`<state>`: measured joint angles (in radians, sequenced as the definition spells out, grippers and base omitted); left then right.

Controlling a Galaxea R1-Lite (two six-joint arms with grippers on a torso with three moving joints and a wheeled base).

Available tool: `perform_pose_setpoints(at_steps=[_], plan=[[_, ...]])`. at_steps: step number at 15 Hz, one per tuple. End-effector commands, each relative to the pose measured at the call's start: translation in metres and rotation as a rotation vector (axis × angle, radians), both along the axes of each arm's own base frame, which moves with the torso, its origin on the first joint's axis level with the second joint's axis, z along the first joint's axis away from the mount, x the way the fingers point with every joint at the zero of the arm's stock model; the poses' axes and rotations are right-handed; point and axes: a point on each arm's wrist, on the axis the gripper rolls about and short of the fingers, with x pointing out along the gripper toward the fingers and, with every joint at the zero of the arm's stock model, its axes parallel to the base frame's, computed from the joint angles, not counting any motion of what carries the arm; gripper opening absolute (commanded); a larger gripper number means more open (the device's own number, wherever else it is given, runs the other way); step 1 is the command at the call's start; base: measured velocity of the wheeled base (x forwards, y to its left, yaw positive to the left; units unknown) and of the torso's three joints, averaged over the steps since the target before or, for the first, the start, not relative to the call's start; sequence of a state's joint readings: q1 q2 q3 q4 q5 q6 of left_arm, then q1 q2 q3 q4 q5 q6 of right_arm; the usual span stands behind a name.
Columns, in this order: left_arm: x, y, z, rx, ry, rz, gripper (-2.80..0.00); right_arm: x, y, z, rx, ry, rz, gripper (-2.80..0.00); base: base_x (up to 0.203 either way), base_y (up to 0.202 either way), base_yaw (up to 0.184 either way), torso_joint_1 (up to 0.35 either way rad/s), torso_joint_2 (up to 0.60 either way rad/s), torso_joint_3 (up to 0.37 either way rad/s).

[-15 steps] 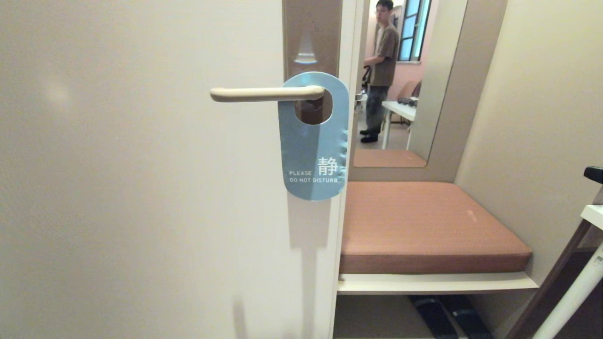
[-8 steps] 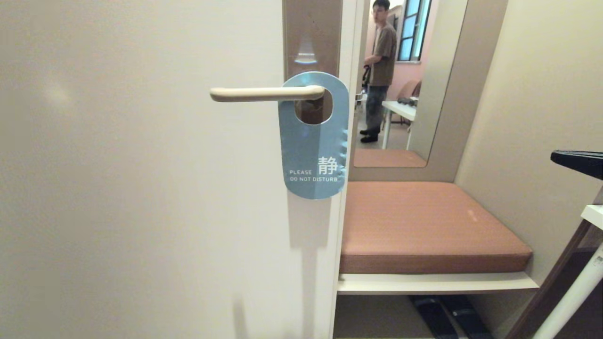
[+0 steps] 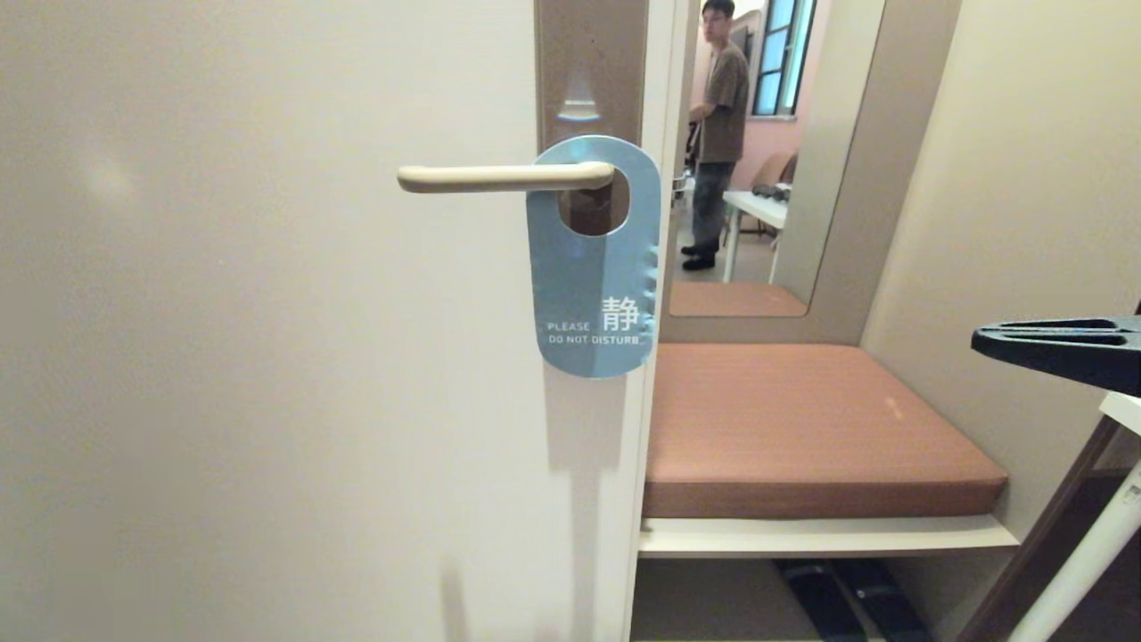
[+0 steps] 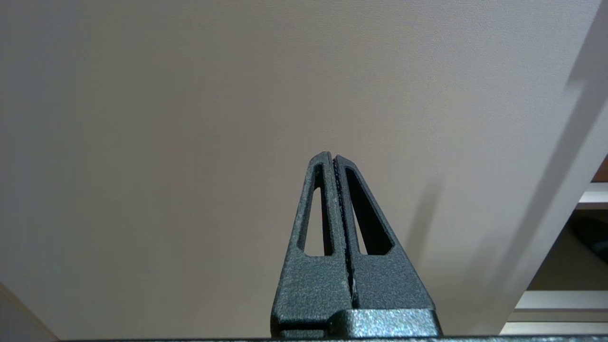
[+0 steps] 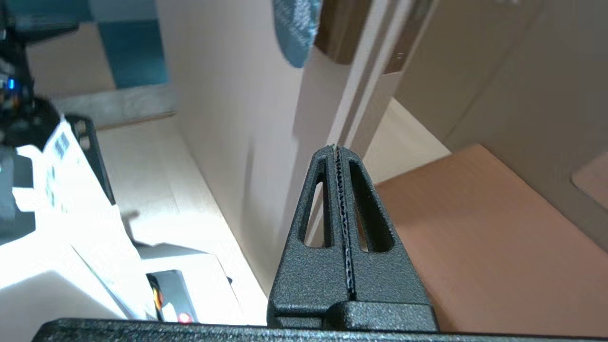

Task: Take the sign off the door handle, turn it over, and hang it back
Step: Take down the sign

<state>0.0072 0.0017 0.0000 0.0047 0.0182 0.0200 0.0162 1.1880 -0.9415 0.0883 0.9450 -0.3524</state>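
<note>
Slate-blue sign [image 3: 593, 267] hangs by its oval hole on the cream door handle [image 3: 499, 177], "DO NOT DISTURB" face out, untouched. Right gripper [image 3: 985, 341] jaws pressed together, empty; sign well apart from them, up and across, only its lower edge, probably, in the wrist view. They must spread before any pinch. Left gripper [image 4: 334, 161] jaws also pressed together, facing bare door [image 4: 190, 118], parked

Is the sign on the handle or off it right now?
On. The sign hangs by its oval hole from the door handle, blue DO NOT DISTURB face outward. The right gripper is shut, well clear of it.
</note>
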Motion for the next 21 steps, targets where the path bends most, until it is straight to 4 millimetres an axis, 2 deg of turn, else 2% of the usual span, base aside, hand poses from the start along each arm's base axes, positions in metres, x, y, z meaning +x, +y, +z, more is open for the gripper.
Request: perform_pose_setpoints(at_steps=[1,6,13,17,21], plan=[[0.000,0.000,0.000,0.000,0.000,0.001,-2.80,0.010,0.002,-0.006,-0.009,0.014,0.033,-2.80,0.000,0.000,0.000,0.000,0.00,0.000],[0.000,0.000,0.000,0.000,0.000,0.001,-2.80,0.026,0.016,-0.010,-0.010,0.033,0.130,-2.80,0.000,0.000,0.000,0.000,0.00,0.000],[0.000,0.000,0.000,0.000,0.000,0.001,-2.80,0.068,0.028,0.001,-0.007,0.030,0.166,-2.80,0.000,0.000,0.000,0.000,0.00,0.000],[0.000,0.000,0.000,0.000,0.000,0.002,-2.80,0.073,0.044,-0.002,-0.004,0.048,0.224,-2.80,0.000,0.000,0.000,0.000,0.00,0.000],[0.000,0.000,0.000,0.000,0.000,0.002,-2.80,0.081,0.049,0.001,0.062,0.126,0.210,-2.80,0.000,0.000,0.000,0.000,0.00,0.000]])
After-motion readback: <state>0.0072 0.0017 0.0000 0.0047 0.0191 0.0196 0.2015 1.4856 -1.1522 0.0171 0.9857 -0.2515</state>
